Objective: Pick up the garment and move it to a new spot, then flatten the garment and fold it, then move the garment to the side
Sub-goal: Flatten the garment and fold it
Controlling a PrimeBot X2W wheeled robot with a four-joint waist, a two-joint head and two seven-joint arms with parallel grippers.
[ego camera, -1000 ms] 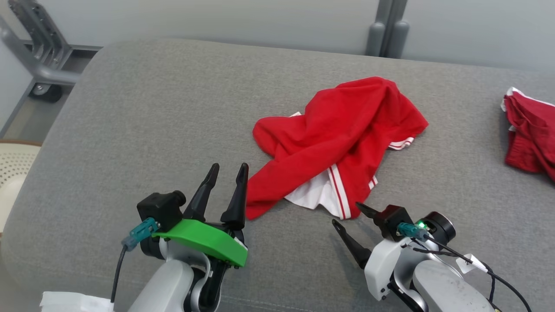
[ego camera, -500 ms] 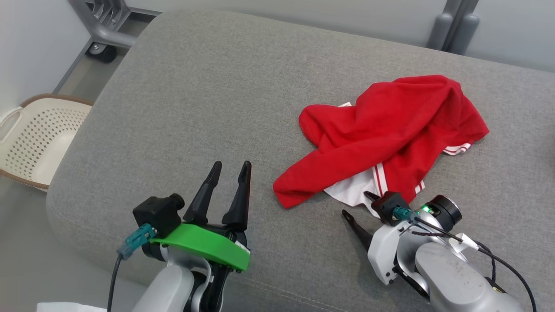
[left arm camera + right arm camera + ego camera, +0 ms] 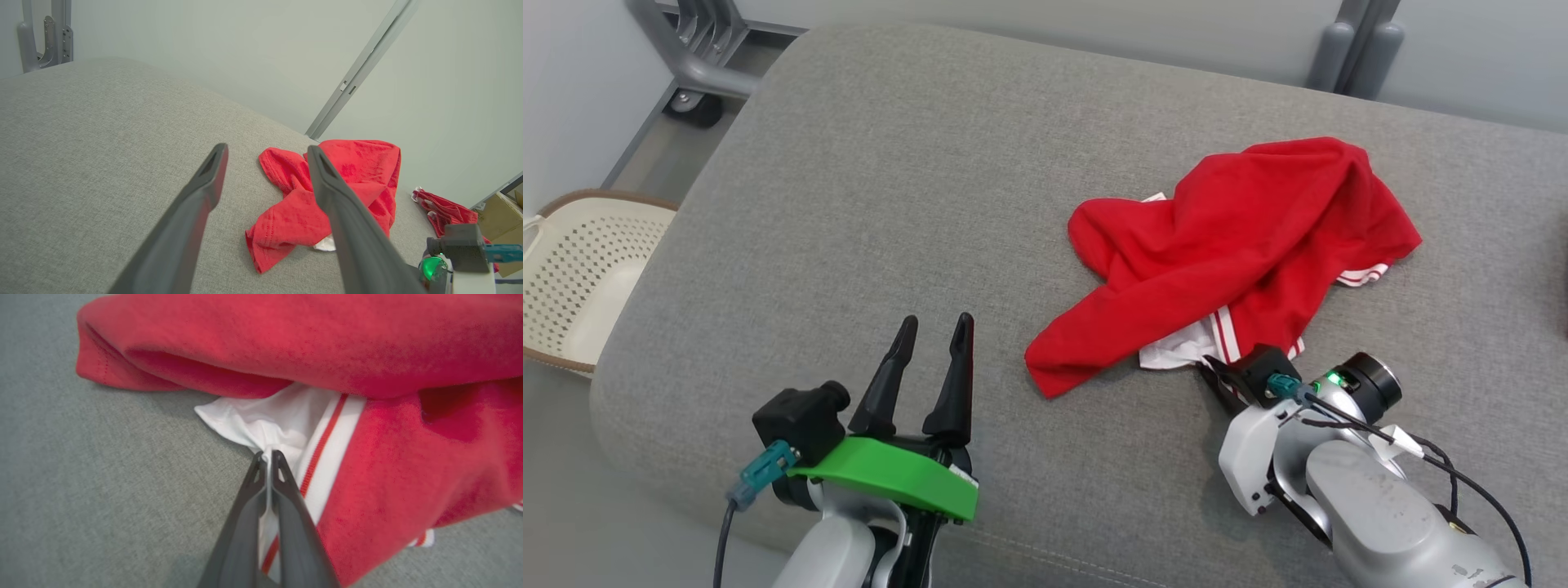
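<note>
**On the grey cushion, right of centre: red garment pinched by its white bit**

Over on the right half of the cushion sits the garment. It's a crumpled red heap with a white layer and red-and-white stripes poking out on its near side. Our right gripper has its two fingers squeezed together on that white layer at the near edge, with a sliver of cloth showing between them. Our left gripper hovers over bare cushion just left of the heap, fingers apart, nothing in them.

How we reckon it handles: light, soft, totally floppy knit. It's not fragile and doesn't look slippery, but it'll sag from whatever point we lift it by, and the rest will trail. Our one worry is that the pinch is on a thin layer, so it may tug that layer out of the bundle instead of lifting the lot. A hem or corner seems the better hold. The red tip at the near left looks like the obvious spot for the left gripper once we need to spread it.

Orientation: the long axis runs diagonally, from that near-left tip to the bulky far-right end. The striped edge faces near and right. Which end is the top, we can't tell from this crumple.
</note>
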